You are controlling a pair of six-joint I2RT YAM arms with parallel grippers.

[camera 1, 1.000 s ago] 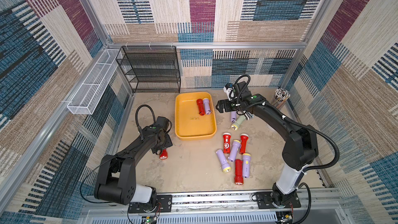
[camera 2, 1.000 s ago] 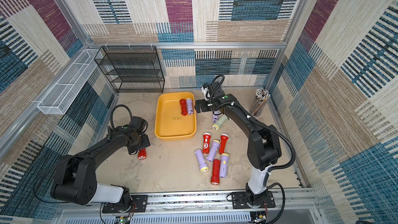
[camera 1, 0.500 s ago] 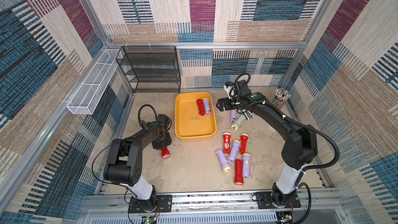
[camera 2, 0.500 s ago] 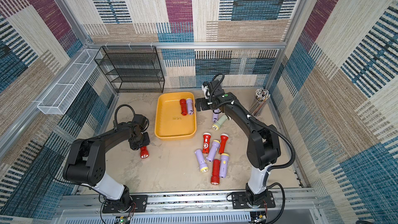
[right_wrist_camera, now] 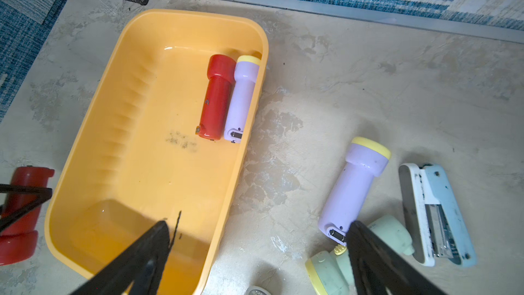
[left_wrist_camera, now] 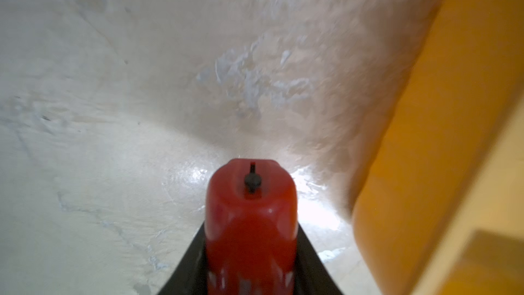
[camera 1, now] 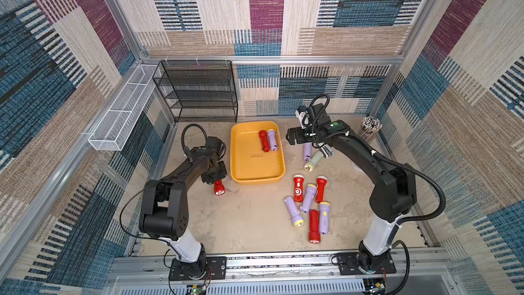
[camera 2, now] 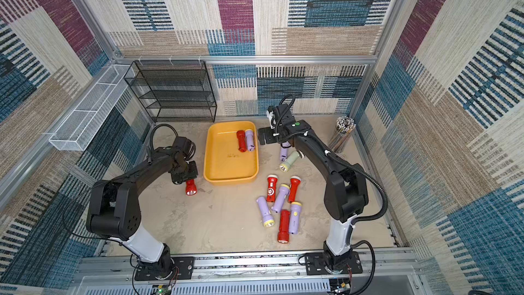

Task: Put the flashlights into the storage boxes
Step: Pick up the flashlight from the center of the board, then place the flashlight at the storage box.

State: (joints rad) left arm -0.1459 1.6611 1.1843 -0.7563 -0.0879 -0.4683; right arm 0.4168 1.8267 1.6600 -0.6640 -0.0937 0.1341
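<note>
My left gripper (camera 1: pixel 213 177) is shut on a red flashlight (camera 1: pixel 219 188), just left of the near-left corner of the yellow-orange storage box (camera 1: pixel 256 180). In the left wrist view the red flashlight (left_wrist_camera: pixel 251 217) sits tight between both fingers, with the storage box's wall (left_wrist_camera: pixel 425 151) beside it. A red flashlight (camera 1: pixel 263 140) and a lilac flashlight (camera 1: pixel 272 139) lie side by side in the box. My right gripper (camera 1: pixel 293 139) hangs open and empty by the box's far right edge. A lilac flashlight (right_wrist_camera: pixel 354 188) and a pale green flashlight (right_wrist_camera: pixel 329 273) lie under it. Several more flashlights (camera 1: pixel 308 197) lie in a cluster on the table to the right.
A black mesh shelf rack (camera 1: pixel 198 92) stands at the back left. A white wire basket (camera 1: pixel 122 112) hangs on the left wall. A cup of pencils (camera 1: pixel 368 127) stands at the back right. A pale blue stapler (right_wrist_camera: pixel 436 214) lies beside the lilac and green flashlights.
My left gripper has shut on the red flashlight, and the left arm has moved slightly farther from its base. The right arm has barely moved.
</note>
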